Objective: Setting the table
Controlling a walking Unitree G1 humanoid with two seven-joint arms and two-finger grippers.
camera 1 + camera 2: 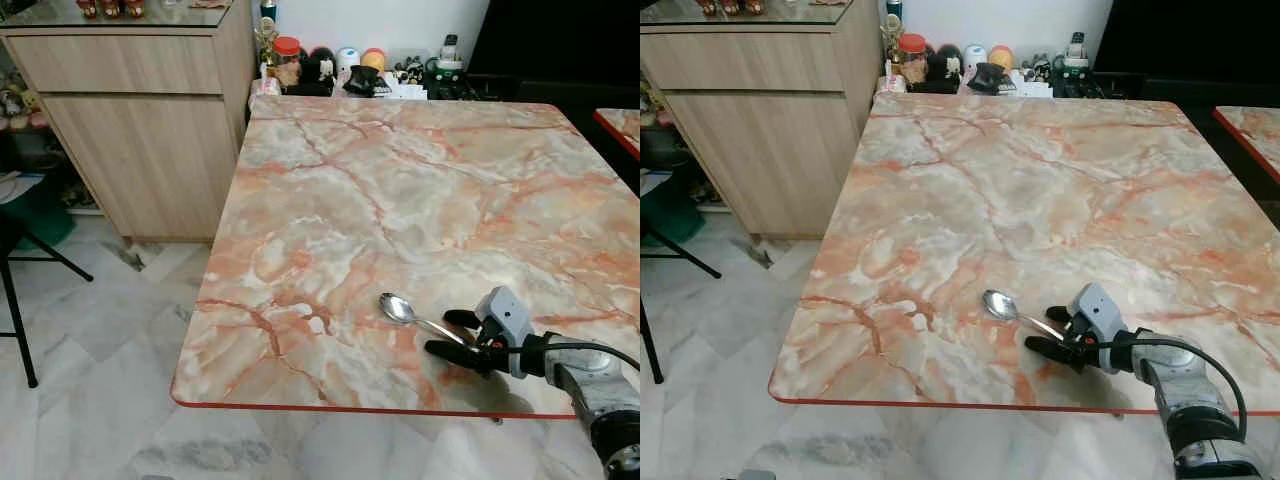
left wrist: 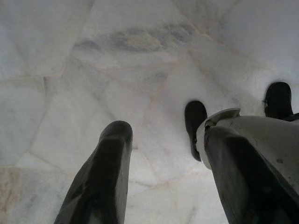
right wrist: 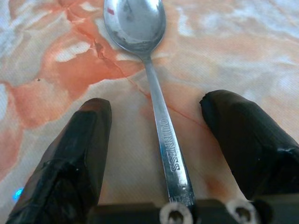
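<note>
We see a metal spoon (image 3: 154,88) lying flat on the pink marble worktop (image 1: 400,190), near its front edge. Our right claw (image 1: 450,333) is spread wide around the handle. Our left claw (image 2: 156,135) hangs spread over the floor (image 2: 70,56).

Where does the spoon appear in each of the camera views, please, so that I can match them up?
Left eye view: spoon near the table's front edge, right of centre, bowl pointing away from the right pincer.
Right eye view: same place, spoon just left of the pincer.
Left wrist view: floor tiles beyond the left pincer; no spoon.
Right wrist view: spoon lying between the open fingers.
Shared landmark: the orange-veined marble table.
</note>
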